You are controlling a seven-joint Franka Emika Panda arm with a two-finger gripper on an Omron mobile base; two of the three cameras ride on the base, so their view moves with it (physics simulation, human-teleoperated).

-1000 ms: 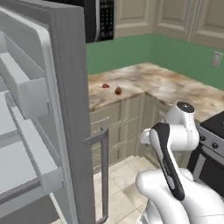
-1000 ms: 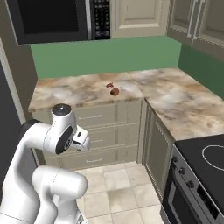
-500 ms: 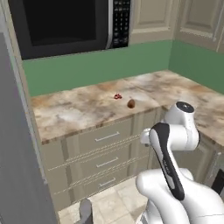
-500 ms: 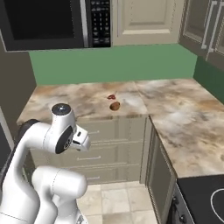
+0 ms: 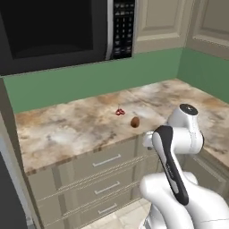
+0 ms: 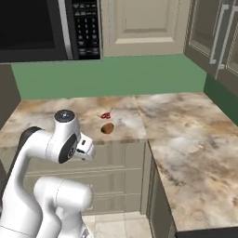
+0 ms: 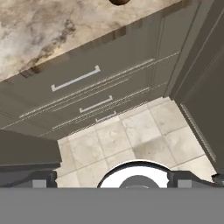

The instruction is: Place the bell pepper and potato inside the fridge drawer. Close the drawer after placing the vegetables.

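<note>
The potato (image 5: 135,122) (image 6: 107,128), a brown oval lump, lies near the front edge of the marbled counter (image 5: 76,125). Its lower edge peeks in at the top of the hand view as the potato (image 7: 119,1). Just behind it sits a small red thing that I take for the bell pepper (image 5: 120,112) (image 6: 106,115); it is too small to make out its shape. My gripper (image 5: 147,141) (image 6: 86,149) (image 7: 118,179) hangs folded near the arm in front of the counter drawers, pointing down at the floor. It is open and holds nothing. The fridge drawer is out of view.
A black microwave (image 5: 58,31) hangs over the counter, with beige wall cabinets (image 6: 139,23) beside it. Counter drawers with bar handles (image 7: 75,78) face me above a tiled floor (image 7: 131,140). The counter turns a corner to the right (image 6: 195,158). A dark fridge side (image 5: 6,179) lines the left edge.
The whole picture has swung as the base moved: the open fridge has slid out to the left and the counter with both vegetables is now in front. The arm stays folded.
</note>
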